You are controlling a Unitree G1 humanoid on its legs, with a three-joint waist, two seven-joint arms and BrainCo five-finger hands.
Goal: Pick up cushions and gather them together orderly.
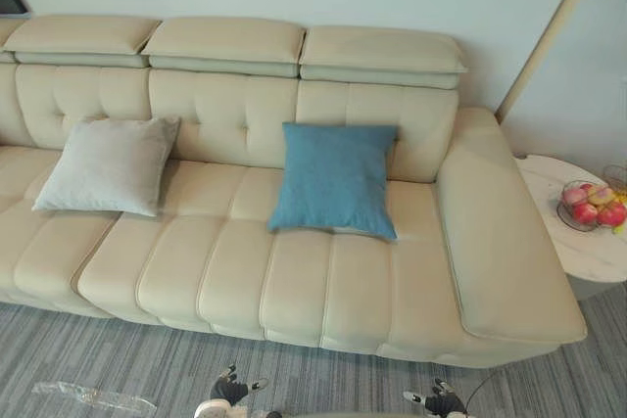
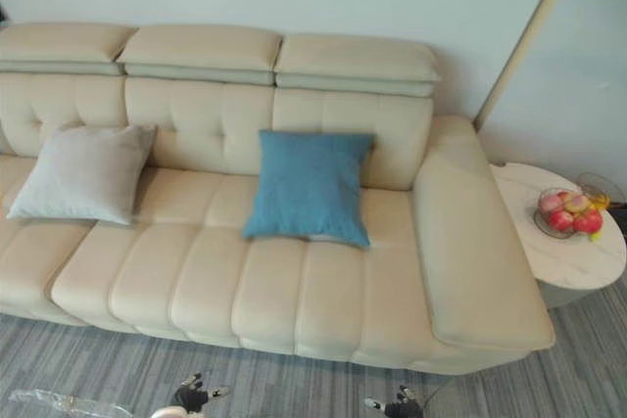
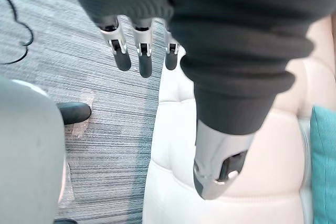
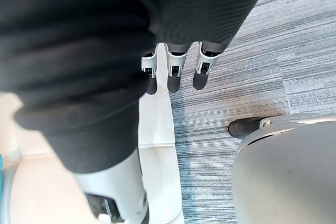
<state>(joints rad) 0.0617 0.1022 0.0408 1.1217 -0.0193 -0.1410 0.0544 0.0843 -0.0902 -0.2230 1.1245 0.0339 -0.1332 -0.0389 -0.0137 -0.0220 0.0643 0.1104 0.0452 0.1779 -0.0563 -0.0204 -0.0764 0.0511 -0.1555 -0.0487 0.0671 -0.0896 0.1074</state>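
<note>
Hanging before the sofa point(image 1: 294, 281), left hand point(image 3: 143, 56) and right hand point(image 4: 173, 74) are carrying nothing, fingers straight and loose | grey cushion point(image 1: 108, 163), blue cushion point(image 1: 335, 178) are leaning on the backrest point(image 1: 225, 110), propped upright, well apart | gathering is not yet starting

A cream sofa point(image 1: 245, 271) is carrying a blue cushion point(image 1: 334, 179) and a pale grey cushion point(image 1: 108, 164); the floor point(image 1: 147, 354) is showing grey stripes.

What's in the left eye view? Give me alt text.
Two cushions lean, apart, against the back of a cream sofa: a grey cushion at left, a blue cushion right of centre. A fruit bowl sits on a side table at right.
</note>
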